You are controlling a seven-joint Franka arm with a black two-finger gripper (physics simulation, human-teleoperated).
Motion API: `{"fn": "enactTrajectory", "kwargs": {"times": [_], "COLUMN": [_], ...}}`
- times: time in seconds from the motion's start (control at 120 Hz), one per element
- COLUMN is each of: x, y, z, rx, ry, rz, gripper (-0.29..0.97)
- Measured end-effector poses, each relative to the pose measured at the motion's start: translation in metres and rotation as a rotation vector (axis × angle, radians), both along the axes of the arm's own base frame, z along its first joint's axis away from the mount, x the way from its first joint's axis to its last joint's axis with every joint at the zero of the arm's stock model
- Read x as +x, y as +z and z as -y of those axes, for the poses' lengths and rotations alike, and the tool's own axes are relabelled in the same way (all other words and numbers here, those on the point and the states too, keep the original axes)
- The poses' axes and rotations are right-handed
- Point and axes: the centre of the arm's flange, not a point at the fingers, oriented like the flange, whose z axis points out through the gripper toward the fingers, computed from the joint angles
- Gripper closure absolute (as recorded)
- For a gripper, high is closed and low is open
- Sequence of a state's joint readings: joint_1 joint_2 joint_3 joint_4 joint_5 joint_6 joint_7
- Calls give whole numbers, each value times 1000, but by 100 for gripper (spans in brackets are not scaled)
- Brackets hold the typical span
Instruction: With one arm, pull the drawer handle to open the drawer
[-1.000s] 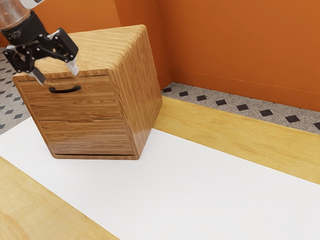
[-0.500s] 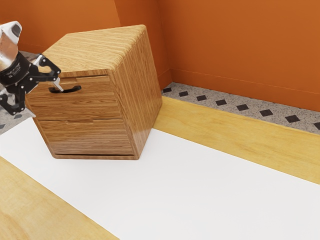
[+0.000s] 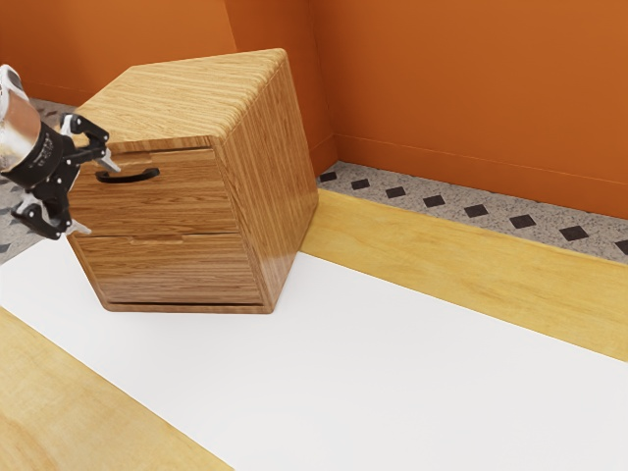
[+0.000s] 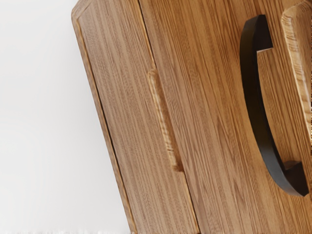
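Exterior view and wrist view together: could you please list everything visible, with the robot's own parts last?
cabinet: one, light wood, standing on the white mat by the walls' corner
drawers: two, wood, stacked in the cabinet's front; upper drawer, lower drawer
handle: one, black, on the upper drawer near its top edge
white mat: one, white, across the tabletop
tabletop: one, wood, showing either side of the mat
walls: two, orange, behind the cabinet
floor: one, grey with black diamonds, at the walls' foot
gripper: one, black, open, at the cabinet front's edge on the exterior view's left
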State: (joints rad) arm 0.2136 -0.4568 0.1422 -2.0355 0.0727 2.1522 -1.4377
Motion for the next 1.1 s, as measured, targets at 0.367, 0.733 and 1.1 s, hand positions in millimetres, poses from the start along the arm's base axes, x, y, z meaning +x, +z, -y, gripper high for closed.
{"fn": "enactTrajectory", "kwargs": {"times": [0.367, 0.733, 1.1], "x": [12, 29, 39], "y": [-14, -33, -44], "z": [-19, -35, -43], "rx": [-70, -100, -112], "ry": [146, 225, 265], "rz": [69, 115, 142], "gripper": [0, 0, 0]}}
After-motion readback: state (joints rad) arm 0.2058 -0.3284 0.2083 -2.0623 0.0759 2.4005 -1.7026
